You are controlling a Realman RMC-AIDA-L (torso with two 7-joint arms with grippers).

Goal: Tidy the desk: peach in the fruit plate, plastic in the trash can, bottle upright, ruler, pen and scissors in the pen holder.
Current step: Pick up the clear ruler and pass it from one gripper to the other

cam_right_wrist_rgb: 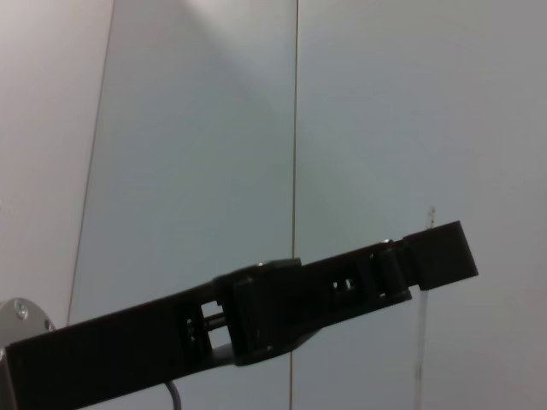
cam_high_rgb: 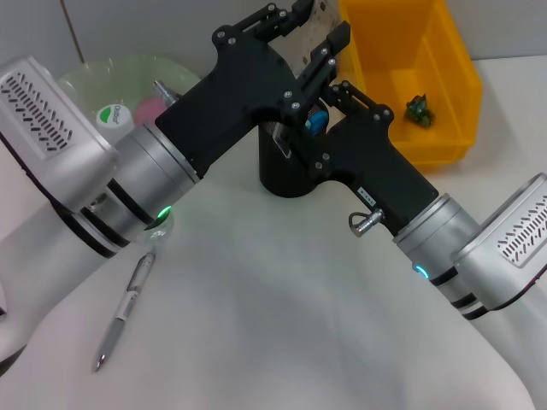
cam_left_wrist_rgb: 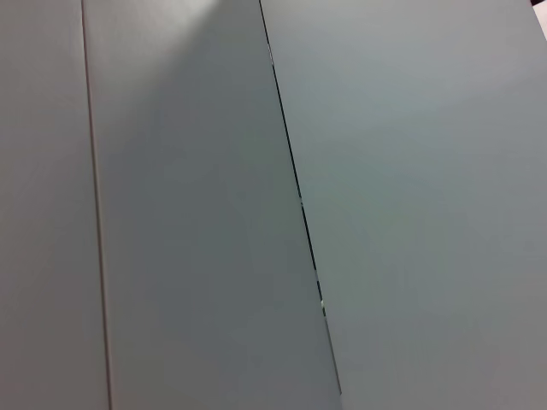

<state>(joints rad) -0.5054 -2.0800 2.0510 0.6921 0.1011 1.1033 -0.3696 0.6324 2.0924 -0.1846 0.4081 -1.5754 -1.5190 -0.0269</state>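
My left gripper point(cam_high_rgb: 306, 30) reaches over the black pen holder point(cam_high_rgb: 282, 175) and seems to hold a pale flat strip, likely the ruler point(cam_high_rgb: 320, 12), between its fingers. A thin clear strip point(cam_right_wrist_rgb: 425, 290) shows in the right wrist view by a black gripper finger point(cam_right_wrist_rgb: 436, 256). My right gripper point(cam_high_rgb: 318, 115) lies at the holder's rim under the left arm, with a blue piece point(cam_high_rgb: 314, 120) at its tip. A silver pen point(cam_high_rgb: 126, 309) lies on the table at the front left. A pink peach point(cam_high_rgb: 152, 108) and a bottle label point(cam_high_rgb: 111, 114) show by the green plate point(cam_high_rgb: 120, 73). The scissors are out of view.
A yellow bin point(cam_high_rgb: 427, 51) stands at the back right with a small green scrap point(cam_high_rgb: 419, 109) inside. Both arms cross above the table's middle. The left wrist view shows only grey wall panels point(cam_left_wrist_rgb: 385, 171).
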